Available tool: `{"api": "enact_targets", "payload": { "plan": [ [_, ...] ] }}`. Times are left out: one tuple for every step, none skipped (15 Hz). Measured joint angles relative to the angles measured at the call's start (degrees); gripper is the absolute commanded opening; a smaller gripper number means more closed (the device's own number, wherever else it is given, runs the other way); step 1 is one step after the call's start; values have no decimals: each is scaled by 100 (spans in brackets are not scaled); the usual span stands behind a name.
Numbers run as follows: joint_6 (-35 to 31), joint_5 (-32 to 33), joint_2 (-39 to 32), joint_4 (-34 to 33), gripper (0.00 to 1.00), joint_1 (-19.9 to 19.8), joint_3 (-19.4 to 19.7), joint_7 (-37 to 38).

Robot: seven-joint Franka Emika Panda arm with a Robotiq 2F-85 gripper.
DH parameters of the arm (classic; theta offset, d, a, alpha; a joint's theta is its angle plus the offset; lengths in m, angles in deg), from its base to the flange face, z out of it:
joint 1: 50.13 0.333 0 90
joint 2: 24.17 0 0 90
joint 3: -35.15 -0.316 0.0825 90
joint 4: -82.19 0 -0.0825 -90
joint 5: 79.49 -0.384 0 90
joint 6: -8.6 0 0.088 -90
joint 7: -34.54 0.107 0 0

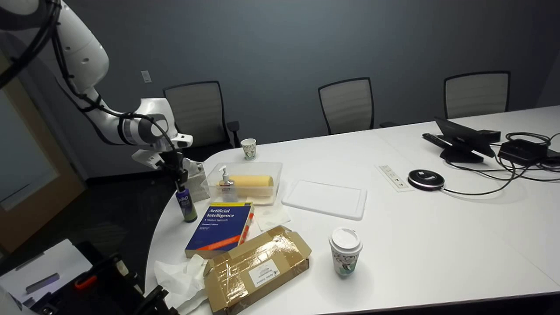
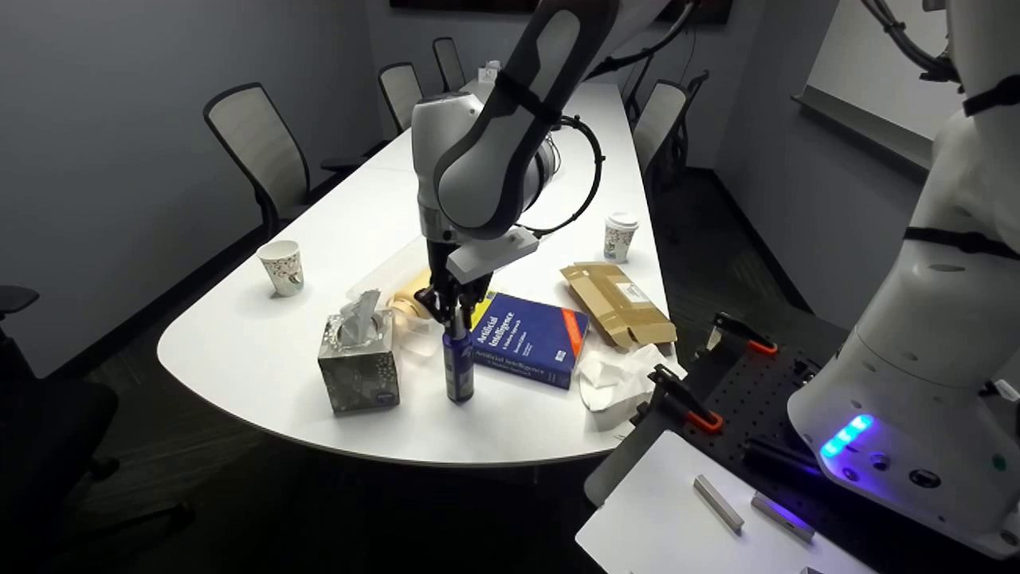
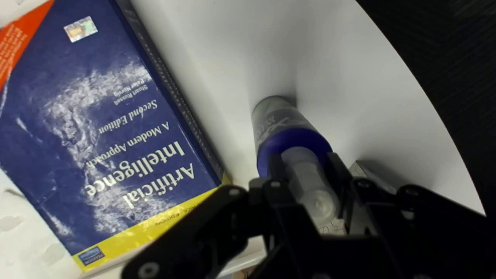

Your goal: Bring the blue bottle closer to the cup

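The blue bottle (image 1: 187, 206) stands near the table's rounded end, beside the book, in both exterior views (image 2: 459, 368). In the wrist view its blue shoulder (image 3: 290, 139) and pale cap show, with the base at or very near the table. My gripper (image 1: 180, 184) is above it, pointing down, and also shows in an exterior view (image 2: 457, 320). In the wrist view its fingers (image 3: 305, 166) are shut round the pale cap, one on each side. The cup (image 1: 345, 253), white-lidded, stands near the table's long edge beyond the cardboard box (image 2: 619, 237); it is out of the wrist view.
The blue book (image 1: 221, 227) lies right beside the bottle. A tissue box (image 2: 360, 375) stands at its other side. A cardboard box (image 1: 258, 267), crumpled tissue (image 1: 181, 278), clear bin (image 1: 275, 183), white board (image 1: 326, 199) and lidless paper cup (image 1: 248, 148) are also on the table.
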Motion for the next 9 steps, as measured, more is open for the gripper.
{"api": "enact_targets", "payload": {
  "plan": [
    [0,43,0,-3,7,5,10,0],
    [0,78,3,-3,7,5,27,0],
    [3,108,17,1,7,5,55,0],
    [6,122,52,14,7,0,89,0],
    [7,123,108,34,7,-17,111,-2],
    [7,123,199,74,7,-42,127,-17],
    [7,123,312,129,7,-90,129,-38],
    [7,121,452,199,7,-154,129,-64],
    [8,119,611,281,7,-234,129,-105]
  ]
}}
